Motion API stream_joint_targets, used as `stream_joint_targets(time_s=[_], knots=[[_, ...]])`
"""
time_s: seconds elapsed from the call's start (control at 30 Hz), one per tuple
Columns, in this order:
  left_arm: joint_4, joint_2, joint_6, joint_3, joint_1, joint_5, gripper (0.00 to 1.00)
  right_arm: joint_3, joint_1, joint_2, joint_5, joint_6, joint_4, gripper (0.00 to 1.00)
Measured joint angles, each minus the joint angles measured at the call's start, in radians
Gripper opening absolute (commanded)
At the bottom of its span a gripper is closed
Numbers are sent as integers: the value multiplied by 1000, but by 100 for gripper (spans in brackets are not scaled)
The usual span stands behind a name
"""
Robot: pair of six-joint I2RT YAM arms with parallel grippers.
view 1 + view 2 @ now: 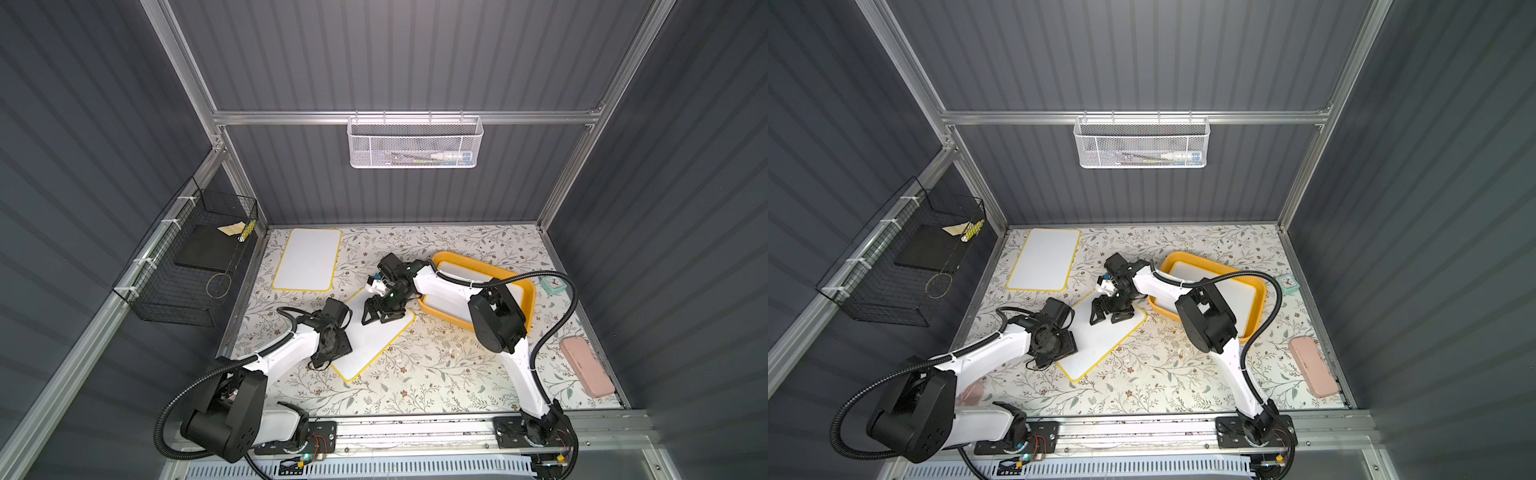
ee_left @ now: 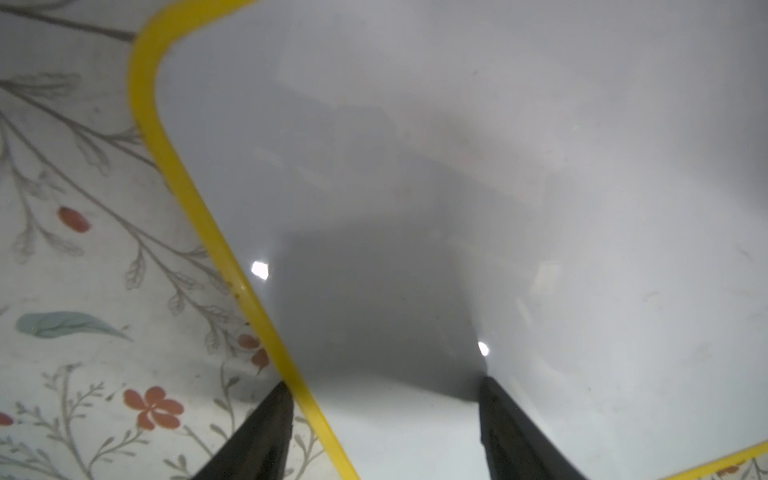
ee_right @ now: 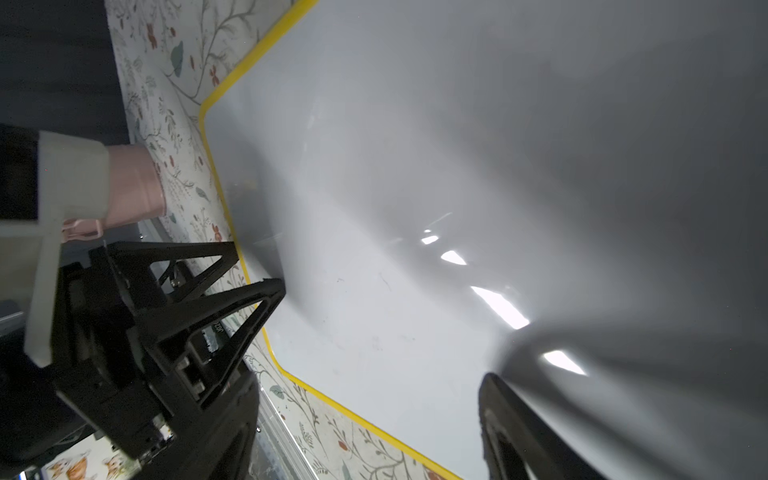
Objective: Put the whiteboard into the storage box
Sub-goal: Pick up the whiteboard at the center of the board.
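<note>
The storage box held one flat white board, which nearly filled it. Above and behind the storage box, a white mesh basket on the rail held a few pens. Far to the box's left, a black wire basket held a black slab and a scrap of paper. The whiteboard, rimmed in yellow, lay flat and slanted on the table, just left of the storage box and outside it. The right gripper stood wide open over the whiteboard's end nearest the storage box, with one fingertip seemingly on its surface. The left gripper was open at the end farthest from the box, astride the yellow edge, with one finger over the table and the other on the white face. Neither gripper held the whiteboard.
</note>
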Motion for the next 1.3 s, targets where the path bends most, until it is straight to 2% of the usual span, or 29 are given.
stream_joint_targets(time_s=[0.23,0.37,0.47,0.6,0.73,1.07,1.17,1.3], knots=[[8,4,2,2,13,-8,70,151,-58,20,205,-8,-48,83],[13,12,2,6,14,-8,70,315,-79,121,296,-34,-101,83],[20,17,2,8,14,-8,70,362,-87,179,318,-53,-129,83],[30,17,1,8,19,-11,70,370,-91,212,301,-76,-167,83],[43,18,-2,7,24,-14,70,406,-91,223,232,-90,-206,83],[69,69,-2,43,58,-20,69,375,-80,233,-23,-85,-205,83],[88,69,2,44,84,-18,69,351,-77,215,-11,-77,-202,83],[120,69,10,44,139,0,69,338,-85,188,71,-61,-203,83]])
